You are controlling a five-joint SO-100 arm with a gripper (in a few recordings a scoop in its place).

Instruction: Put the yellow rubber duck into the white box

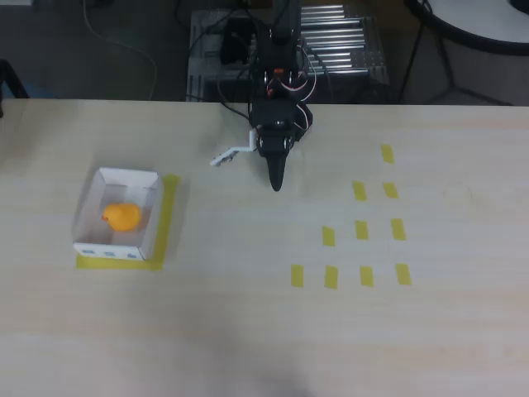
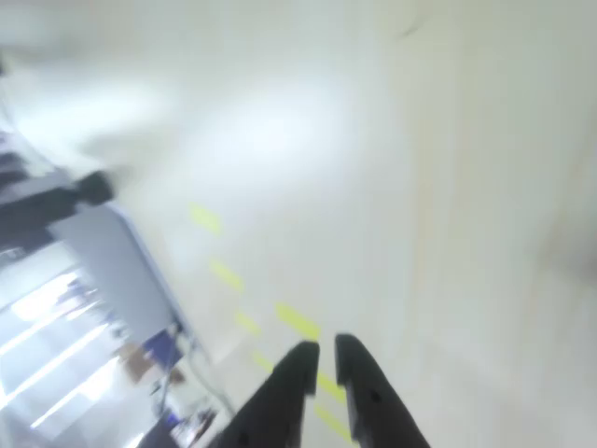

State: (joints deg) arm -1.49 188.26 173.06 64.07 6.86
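Over toward the left edge of the table (image 1: 248,331), the white box (image 1: 150,217) sits squared on a yellow tape patch (image 1: 169,217), clearly its marked spot. And the yellow rubber duck (image 1: 123,217) is lying inside it, so the job looks done to me. Moving right, the gripper (image 1: 275,178) hangs near the table's far edge, well apart from the box, fingers drawn nearly together around nothing. Further right, rows of yellow tape squares (image 1: 361,230) mark likely starting places for the duck.
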